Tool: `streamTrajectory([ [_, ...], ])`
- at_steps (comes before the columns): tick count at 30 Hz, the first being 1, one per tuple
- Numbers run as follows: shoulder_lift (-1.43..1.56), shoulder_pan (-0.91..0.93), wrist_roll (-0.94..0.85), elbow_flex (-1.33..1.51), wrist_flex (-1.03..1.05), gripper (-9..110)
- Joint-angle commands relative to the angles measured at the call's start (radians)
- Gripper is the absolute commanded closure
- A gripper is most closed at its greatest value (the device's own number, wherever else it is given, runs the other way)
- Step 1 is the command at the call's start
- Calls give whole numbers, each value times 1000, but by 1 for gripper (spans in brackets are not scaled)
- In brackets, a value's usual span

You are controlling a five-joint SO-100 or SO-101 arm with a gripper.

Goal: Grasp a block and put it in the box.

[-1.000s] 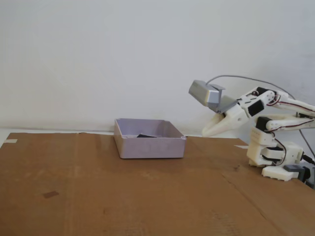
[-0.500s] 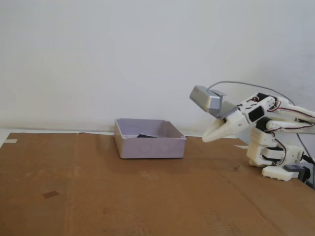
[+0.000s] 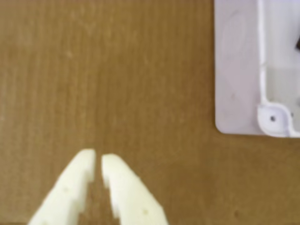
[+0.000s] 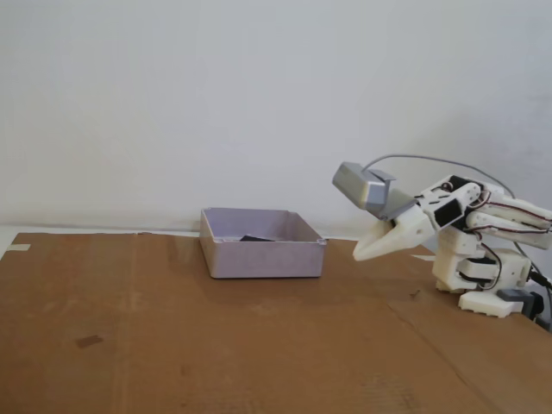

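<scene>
The block (image 4: 254, 238) lies down inside the box (image 4: 263, 257), toward the back of it, and from the fixed view only a thin dark sliver shows over the front wall. That sliver runs roughly left to right across the picture, so its long side seems to lie about parallel to the box's front wall (too little shows to be sure of the exact angle). In the wrist view a small dark edge (image 3: 297, 44) at the far right, within the box's floor, is probably the same block, though it is cut off by the frame.

The box sits on the brown cardboard (image 4: 172, 328) covering the table, with one of its rounded corners (image 3: 274, 119) visible at the right of the wrist view.

The gripper (image 4: 358, 254) hangs in the air to the right of the box in the fixed view, well clear of it, its tip pointing down and to the left. Its two white fingers (image 3: 119, 187) are nearly pressed together, with just a narrow slit between the tips, and nothing is held between them. Below them is only bare cardboard. The grey camera housing (image 4: 362, 185) rides above the gripper.
</scene>
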Motion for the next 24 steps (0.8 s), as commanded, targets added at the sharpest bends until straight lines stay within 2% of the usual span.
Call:
streamTrajectory([
  [1,75,-8,5,28,-8,101],
  [24,114,5,-8,49,419,101],
])
